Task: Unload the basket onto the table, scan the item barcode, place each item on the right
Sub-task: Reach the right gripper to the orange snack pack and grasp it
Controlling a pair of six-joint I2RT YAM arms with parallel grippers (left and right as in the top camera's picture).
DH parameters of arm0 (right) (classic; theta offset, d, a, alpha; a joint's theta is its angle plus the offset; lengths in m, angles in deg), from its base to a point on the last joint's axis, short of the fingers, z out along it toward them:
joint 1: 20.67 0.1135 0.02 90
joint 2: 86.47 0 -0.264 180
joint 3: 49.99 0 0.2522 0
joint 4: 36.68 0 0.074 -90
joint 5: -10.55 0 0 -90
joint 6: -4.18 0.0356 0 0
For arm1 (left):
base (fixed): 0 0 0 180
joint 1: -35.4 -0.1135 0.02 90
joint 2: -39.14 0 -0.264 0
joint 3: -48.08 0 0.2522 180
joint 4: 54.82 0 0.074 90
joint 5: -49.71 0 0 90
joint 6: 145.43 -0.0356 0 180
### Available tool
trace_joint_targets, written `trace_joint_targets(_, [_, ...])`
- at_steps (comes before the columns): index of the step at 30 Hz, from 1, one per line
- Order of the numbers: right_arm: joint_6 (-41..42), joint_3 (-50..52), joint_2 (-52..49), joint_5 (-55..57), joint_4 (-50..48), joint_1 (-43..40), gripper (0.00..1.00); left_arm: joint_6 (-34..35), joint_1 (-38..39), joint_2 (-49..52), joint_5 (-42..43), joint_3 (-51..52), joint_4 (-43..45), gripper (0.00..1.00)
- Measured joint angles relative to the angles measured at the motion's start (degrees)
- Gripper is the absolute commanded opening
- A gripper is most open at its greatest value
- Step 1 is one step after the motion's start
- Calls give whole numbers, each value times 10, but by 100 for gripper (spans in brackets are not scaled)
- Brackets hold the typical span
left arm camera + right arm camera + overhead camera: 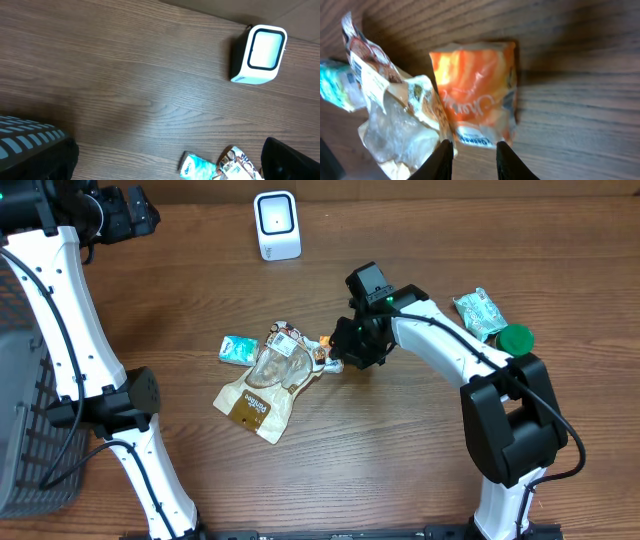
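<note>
The right gripper [474, 151] is lowered over the middle of the table [400, 470], its fingers [443, 159] drawn to a narrow gap; the lower edge of the orange packet [475, 95] is met just at the tips, and bare wood is seen between the fingers behind that edge; whether the packet is actually pinched cannot be told. The packet is laid flat on the wood, touching the edge of a clear-windowed pouch [262, 385] on the side nearest the right arm; the pouch is spread out crumpled, with a brown and gold end turned toward the front of the table; a small teal packet [238, 348] is found just beside the pouch on its other side. The white scanner [277, 225] is stood near the back of the table, well apart from the pile, its dark-framed window visible from above. Near the right arm's forearm a pale green packet [478, 312] and a round green lid [515, 338] are placed just beside each other. The left gripper [167, 149] is held wide over bare wood at the back left, nothing between its fingers; a dark mesh basket [25, 430] is set at the left edge.
</note>
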Motion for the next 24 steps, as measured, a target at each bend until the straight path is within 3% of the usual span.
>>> trace_joint_targets(20, [42, 21, -29, 12, -32, 0, 28, 0, 0, 0, 0, 0, 0, 100])
trace_joint_targets(23, [43, 21, -29, 12, -36, 0, 5, 0, 0, 0, 0, 0, 0, 99])
trace_joint_targets(24, [45, 21, -29, 12, -36, 0, 4, 0, 0, 0, 0, 0, 0, 100])
